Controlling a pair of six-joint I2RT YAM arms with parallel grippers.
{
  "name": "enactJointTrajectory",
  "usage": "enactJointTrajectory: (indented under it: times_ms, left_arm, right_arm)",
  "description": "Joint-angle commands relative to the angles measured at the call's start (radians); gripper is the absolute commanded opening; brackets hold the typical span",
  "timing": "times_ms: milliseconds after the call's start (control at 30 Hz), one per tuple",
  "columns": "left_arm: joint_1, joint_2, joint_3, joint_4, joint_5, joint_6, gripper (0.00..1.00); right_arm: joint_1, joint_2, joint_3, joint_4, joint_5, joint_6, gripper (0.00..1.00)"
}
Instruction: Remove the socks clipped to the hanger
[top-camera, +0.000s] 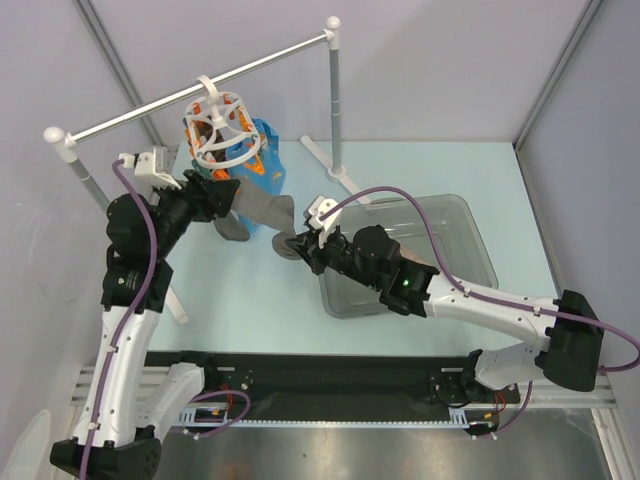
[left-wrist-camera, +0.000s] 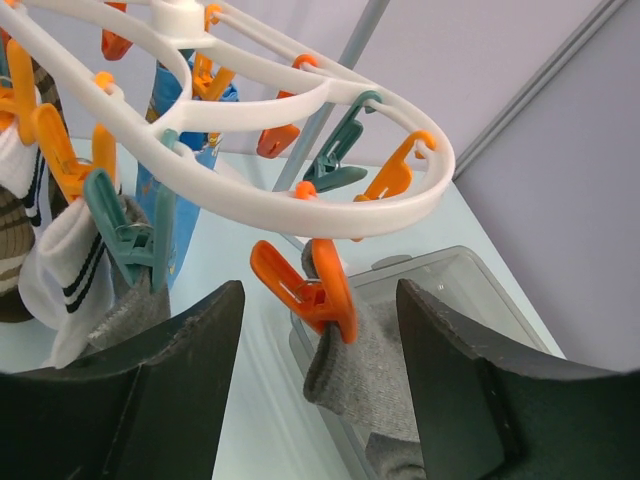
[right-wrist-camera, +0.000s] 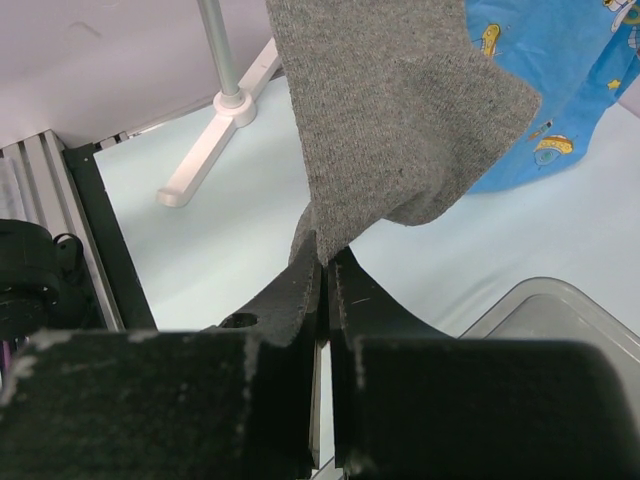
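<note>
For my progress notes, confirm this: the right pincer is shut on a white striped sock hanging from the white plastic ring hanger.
Wrong sock. The right pincer is shut on a plain grey knitted sock, not a white striped one; the right wrist view shows it. That sock does hang from the white plastic ring hanger.

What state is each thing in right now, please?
left hand, open, astride the orange clip
right hand, shut on the grey sock's lower end
grey sock, clipped at its top
orange clip, shut on the grey sock
hanger, hung on the rail
</note>
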Motion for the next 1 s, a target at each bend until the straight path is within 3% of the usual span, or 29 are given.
enactJointTrajectory:
  times_ms: [0,267,600,733,833,967]
  left_arm:
    - [0.027,-0.002,-0.011,0.085,0.035,-0.020,0.68]
    - [0.038,0.014,-0.028,0.134,0.068,-0.027,0.67]
    - [0.047,0.016,-0.039,0.171,0.062,-0.045,0.59]
    - [0.047,0.014,-0.042,0.187,0.079,-0.051,0.48]
    - [0.047,0.016,-0.041,0.187,0.081,-0.056,0.27]
    - [0.046,0.019,-0.039,0.178,0.085,-0.063,0.10]
  right_arm:
    - [-0.003,-0.030,-0.001,0.011,-0.002,0.002,0.00]
    - [-0.003,-0.036,-0.004,0.014,-0.001,-0.002,0.00]
    - [-0.002,-0.040,-0.017,0.012,0.002,-0.001,0.00]
    - [-0.003,-0.043,-0.021,0.014,0.002,0.001,0.00]
    - [-0.005,-0.044,-0.021,0.014,0.001,0.001,0.00]
    - [-0.006,-0.044,-0.023,0.017,-0.001,0.005,0.00]
